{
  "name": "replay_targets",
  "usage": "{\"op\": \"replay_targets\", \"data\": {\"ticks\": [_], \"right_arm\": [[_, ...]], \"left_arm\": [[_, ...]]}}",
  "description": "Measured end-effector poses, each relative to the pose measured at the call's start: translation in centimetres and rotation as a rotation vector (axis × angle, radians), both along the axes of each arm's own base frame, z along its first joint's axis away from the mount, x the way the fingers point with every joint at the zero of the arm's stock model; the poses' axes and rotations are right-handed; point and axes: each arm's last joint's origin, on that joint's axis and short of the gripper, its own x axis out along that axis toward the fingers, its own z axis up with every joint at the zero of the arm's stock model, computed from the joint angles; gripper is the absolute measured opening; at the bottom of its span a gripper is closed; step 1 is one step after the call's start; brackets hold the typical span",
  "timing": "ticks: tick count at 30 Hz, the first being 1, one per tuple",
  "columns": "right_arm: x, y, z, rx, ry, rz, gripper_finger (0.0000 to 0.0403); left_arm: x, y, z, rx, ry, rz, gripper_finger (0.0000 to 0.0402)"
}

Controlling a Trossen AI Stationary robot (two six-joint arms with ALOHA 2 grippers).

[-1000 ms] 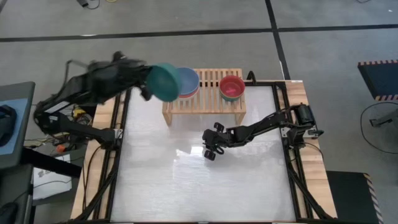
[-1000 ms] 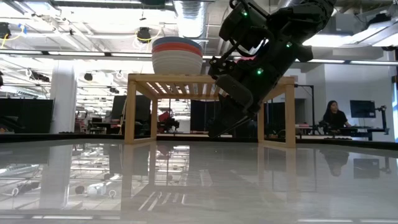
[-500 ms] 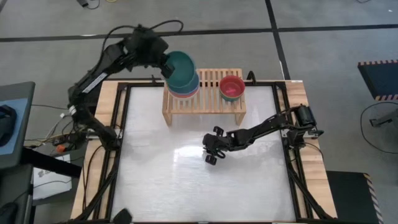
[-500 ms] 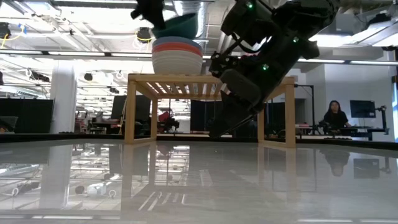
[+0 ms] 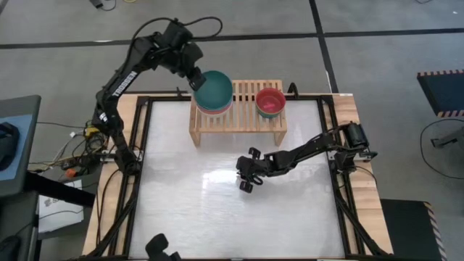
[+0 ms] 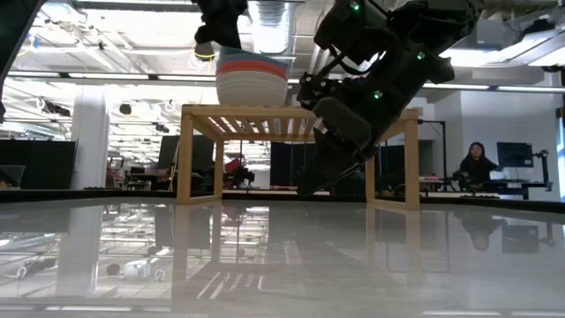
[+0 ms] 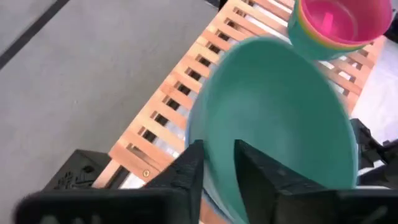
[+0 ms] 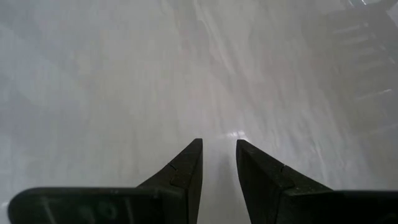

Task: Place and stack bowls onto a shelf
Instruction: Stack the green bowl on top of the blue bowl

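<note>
**Teal bowl on the left stack, left tool at its rim**

Shelf (image 5: 238, 116) stands at the far edge of the tabletop (image 5: 232, 210), long axis running left to right, slats running front to back. Two stacks on it, apart from each other with bare slats between.

Left stack: teal bowl (image 5: 214, 90) on top, mouth up, sitting nested in the larger bowls beneath; from the low view the pile (image 6: 252, 78) shows a blue band, a red band and a cream base. It sits at the shelf's left end, and its rim overhangs the far edge of the slats in the high view.

Right stack: pink bowl (image 5: 270, 101) on top, mouth up, inside the other small bowls. In the left wrist view the pink bowl (image 7: 339, 20) sits inside yellow and green rims.

Left tool (image 5: 196, 78) is at the teal bowl's far-left rim, arm reaching in from beyond the tabletop's far-left corner. In its wrist view the fingers (image 7: 186, 171) straddle the bowl's rim with a narrow gap; cannot tell whether they grip or have let go.

Right tool (image 5: 245, 178) hangs low over the middle of the tabletop, well in front of the shelf, fingers parted around nothing, bare surface beneath.

Open room: the whole near half of the tabletop. A person sits at a desk (image 6: 478, 165) far off in the room behind.
</note>
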Motion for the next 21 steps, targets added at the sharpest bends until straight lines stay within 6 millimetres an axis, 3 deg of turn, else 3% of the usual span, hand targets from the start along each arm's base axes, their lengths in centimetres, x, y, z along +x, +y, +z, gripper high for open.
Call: {"op": "replay_targets", "data": {"ticks": [7,15,18,21], "right_arm": [[0.0,0.0,0.0,0.002,0.000,0.002,0.0123],[0.0,0.0,0.0,0.003,-0.003,0.002,0.0123],[0.1,0.0,0.1,0.004,-0.011,0.000,0.0123],[0.1,0.0,0.1,0.006,-0.013,0.000,0.0123]], "left_arm": [[-1.6,-0.6,2.1,0.104,0.001,0.114,0.0145],[-3.5,-2.5,5.2,0.247,-0.123,0.119,0.0159],[-3.1,-2.4,4.7,0.248,-0.112,0.102,0.0160],[-1.4,-1.8,2.9,0.224,-0.079,0.080,0.0160]]}}
